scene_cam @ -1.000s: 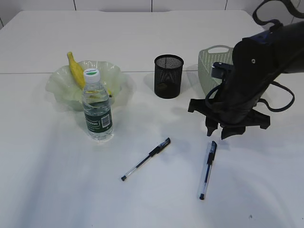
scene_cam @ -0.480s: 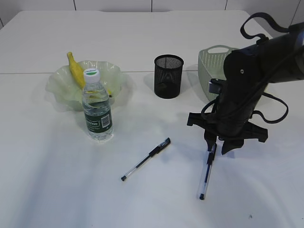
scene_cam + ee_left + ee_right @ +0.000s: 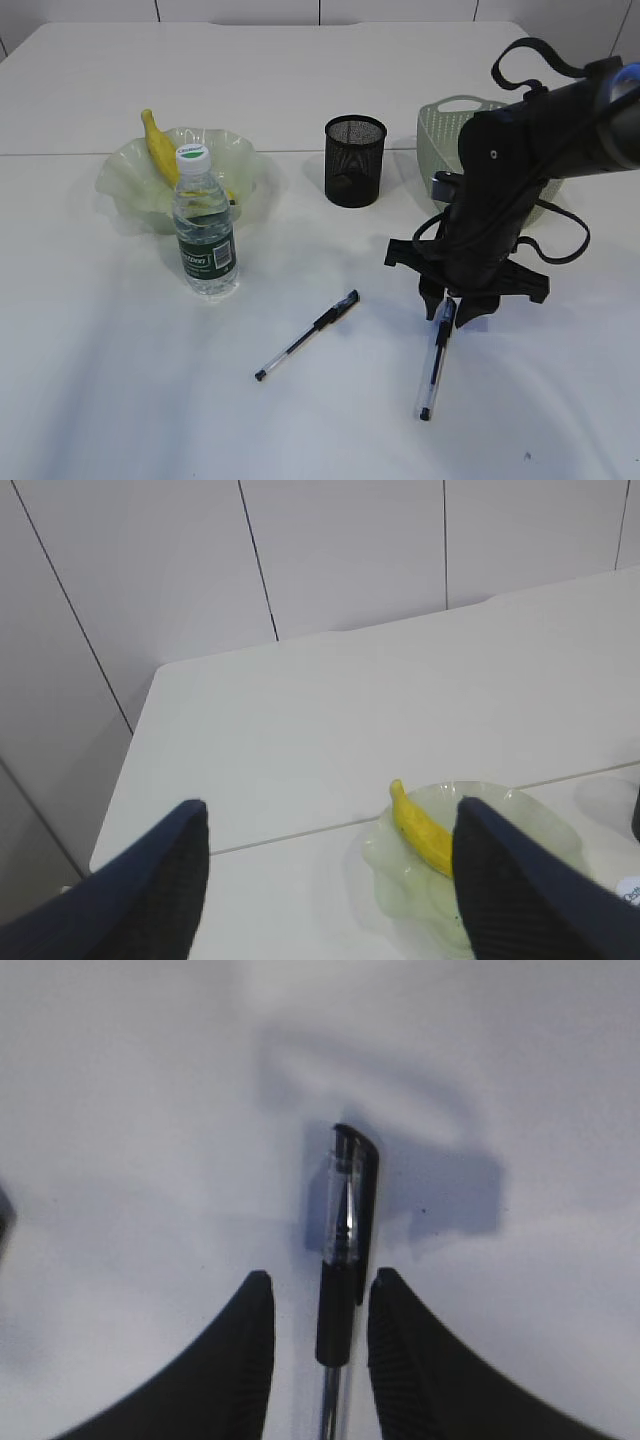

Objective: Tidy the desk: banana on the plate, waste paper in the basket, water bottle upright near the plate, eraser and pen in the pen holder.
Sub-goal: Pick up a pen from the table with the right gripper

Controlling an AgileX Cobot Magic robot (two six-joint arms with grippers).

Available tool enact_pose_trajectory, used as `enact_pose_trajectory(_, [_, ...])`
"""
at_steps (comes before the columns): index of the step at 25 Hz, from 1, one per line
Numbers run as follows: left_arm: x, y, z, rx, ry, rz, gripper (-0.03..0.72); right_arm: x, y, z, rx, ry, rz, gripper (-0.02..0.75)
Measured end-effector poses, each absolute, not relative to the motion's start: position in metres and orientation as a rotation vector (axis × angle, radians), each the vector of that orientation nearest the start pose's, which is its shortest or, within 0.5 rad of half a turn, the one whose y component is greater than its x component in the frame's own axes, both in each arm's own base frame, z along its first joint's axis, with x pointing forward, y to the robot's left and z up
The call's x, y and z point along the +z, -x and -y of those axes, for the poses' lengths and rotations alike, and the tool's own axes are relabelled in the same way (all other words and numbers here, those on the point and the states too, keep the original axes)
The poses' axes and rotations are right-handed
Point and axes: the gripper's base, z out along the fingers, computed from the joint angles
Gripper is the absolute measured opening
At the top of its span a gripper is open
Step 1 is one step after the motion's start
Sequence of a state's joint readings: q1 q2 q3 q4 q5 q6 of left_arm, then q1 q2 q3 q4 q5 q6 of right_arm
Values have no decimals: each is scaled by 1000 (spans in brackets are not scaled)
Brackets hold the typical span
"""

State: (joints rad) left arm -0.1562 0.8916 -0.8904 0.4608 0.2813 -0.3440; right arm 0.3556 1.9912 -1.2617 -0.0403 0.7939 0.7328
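Ext. view: we see the right gripper [image 3: 447,312] low over the table [image 3: 120,400], its fingers straddling the cap end of a pen [image 3: 435,358]. The pen's long axis runs near–far, cap toward the back, tip toward the front edge. A second pen [image 3: 307,335] lies to its left, well apart, slanted w/ its cap up-right and tip down-left. Bare table lies between the two pens and in front of them. The bottle [image 3: 204,224] stands upright just in front of the plate [image 3: 130,180], which holds the banana [image 3: 160,147]. The mesh pen holder [image 3: 354,160] sits mid-table; the basket [image 3: 445,130] is to its right, partly behind the arm.

Left wrist view: left gripper [image 3: 330,875] hangs high w/ fingers wide apart, holding nothing. Below we see the plate [image 3: 560,830] and banana [image 3: 420,830], set back from the table's far edge.

Right wrist view: right gripper [image 3: 318,1355] is part open, one finger each side of the pen [image 3: 344,1250] (narrow gaps show, so no clamp yet). Cap end points away from the wrist.
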Motion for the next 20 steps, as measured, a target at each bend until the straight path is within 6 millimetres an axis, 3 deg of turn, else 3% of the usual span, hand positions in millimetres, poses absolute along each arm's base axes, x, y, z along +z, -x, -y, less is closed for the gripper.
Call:
enact_pose_trajectory(7, [395, -189, 18, 67, -132, -1732, 538, 145, -368, -134, 82, -526, -2946, 241])
enact_pose_trajectory(20, [396, -189, 18, 67, -132, -1730, 538, 144, -362, -130, 3, -524, -3009, 241])
